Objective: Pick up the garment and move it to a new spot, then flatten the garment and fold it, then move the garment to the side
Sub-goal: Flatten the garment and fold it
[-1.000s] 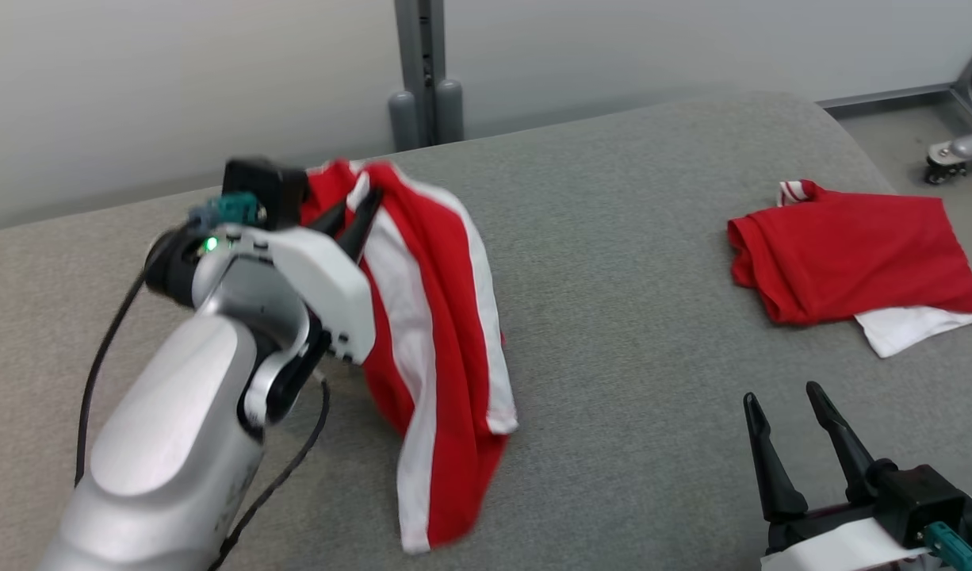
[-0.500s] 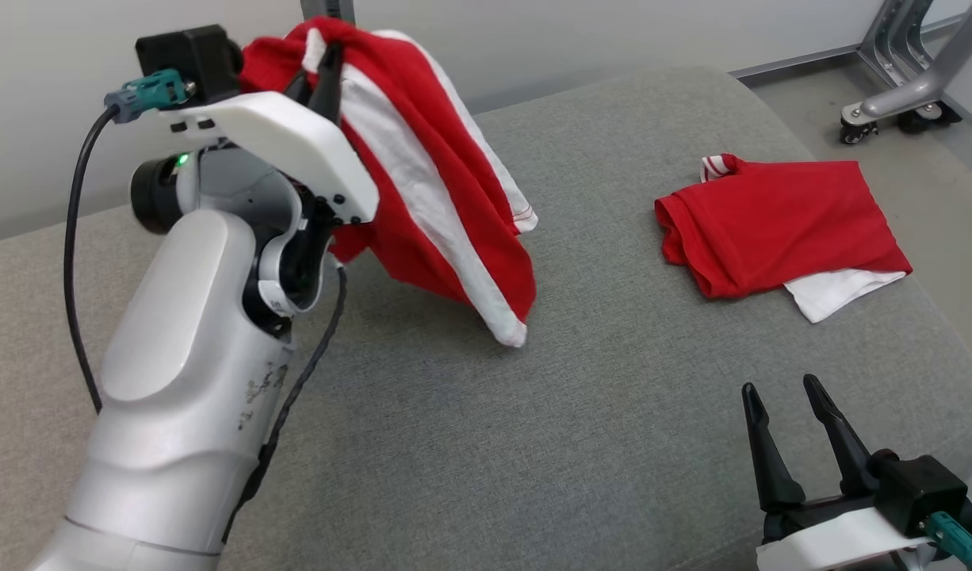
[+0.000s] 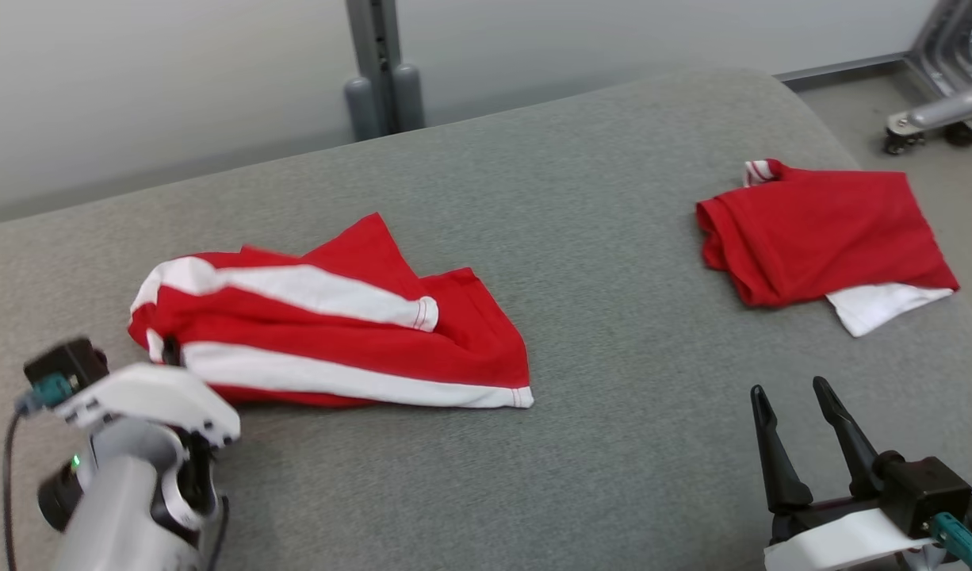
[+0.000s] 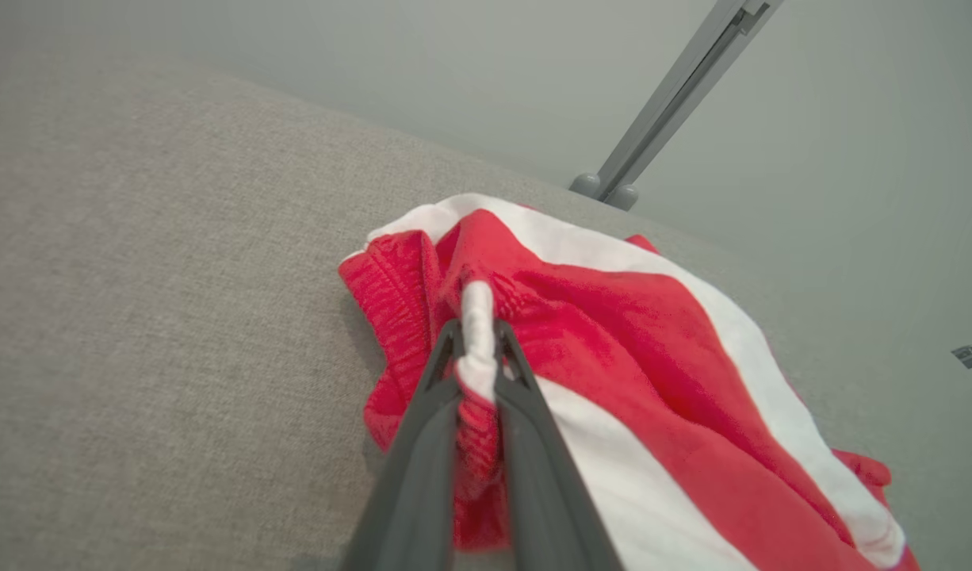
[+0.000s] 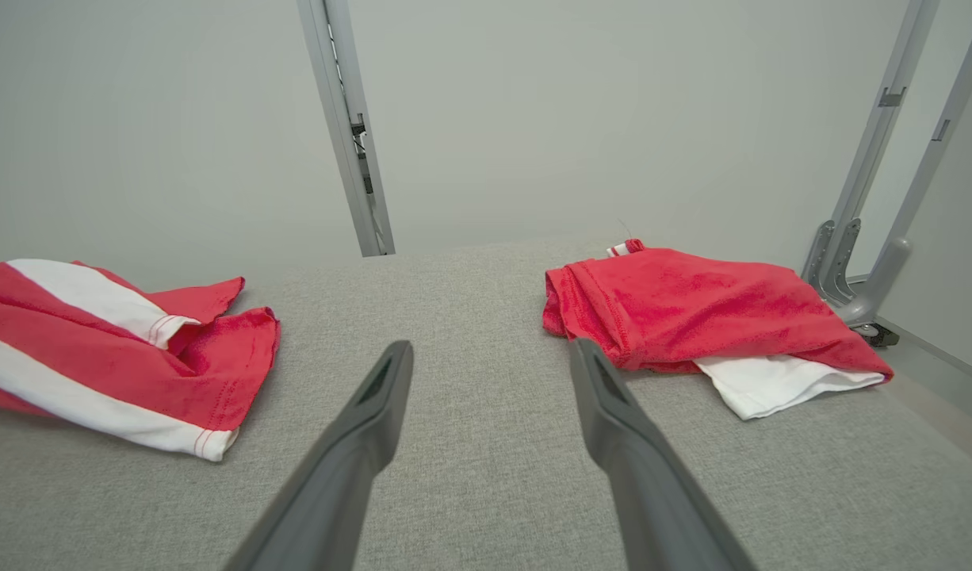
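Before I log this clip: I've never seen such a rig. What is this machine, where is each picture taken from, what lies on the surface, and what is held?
This is a wheeled robot with two arms, each ending in a two-fingered gripper. One picture looks down from its head; two look along each wrist's fingers. On the grey padded fabric surface lie a crumpled red garment with white stripes and a folded red garment with white cloth peeking out. The left gripper is shut on the striped garment's edge; the right gripper is open, empty.
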Motion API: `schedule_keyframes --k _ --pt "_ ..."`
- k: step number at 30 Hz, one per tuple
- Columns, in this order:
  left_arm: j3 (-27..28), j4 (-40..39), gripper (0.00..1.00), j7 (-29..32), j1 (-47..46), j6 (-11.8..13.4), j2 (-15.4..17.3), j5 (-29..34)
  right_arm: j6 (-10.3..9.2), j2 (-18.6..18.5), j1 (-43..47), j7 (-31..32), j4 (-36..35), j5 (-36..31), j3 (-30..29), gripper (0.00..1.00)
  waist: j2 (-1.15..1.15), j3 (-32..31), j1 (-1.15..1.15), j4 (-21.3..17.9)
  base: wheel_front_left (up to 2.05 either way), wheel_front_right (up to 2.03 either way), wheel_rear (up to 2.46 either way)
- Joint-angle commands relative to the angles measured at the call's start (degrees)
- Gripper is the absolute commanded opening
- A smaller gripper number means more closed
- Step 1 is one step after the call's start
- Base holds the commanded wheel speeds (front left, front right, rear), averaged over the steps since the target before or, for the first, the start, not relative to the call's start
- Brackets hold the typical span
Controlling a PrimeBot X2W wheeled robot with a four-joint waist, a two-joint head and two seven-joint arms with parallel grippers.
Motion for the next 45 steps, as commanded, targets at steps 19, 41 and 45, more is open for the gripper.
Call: schedule_keyframes --k 19,41,45 --pt "-1.5 -6.9 1.00 -15.6 20.4 -9.8 -7.3 6.7 -0.01 -0.3 -2.4 -0.2 1.5 -5.7 4.9 1.00 0.00 -1.4 0.00 14.3 0.00 0.00 0.00" --pt "8.0 -32.3 1.00 -15.6 37.1 -14.8 -8.4 31.8 -0.01 -0.3 10.6 -0.2 -5.4 -7.9 -8.8 1.00 0.00 -10.2 0.00 16.0 0.00 0.00 0.00" --pt "9.2 -32.4 1.00 -15.6 37.7 -15.2 -8.4 32.1 -0.01 -0.3 10.4 -0.2 -5.1 -7.4 -8.6 1.00 0.00 -10.4 0.00 16.0 0.00 0.00 0.00"
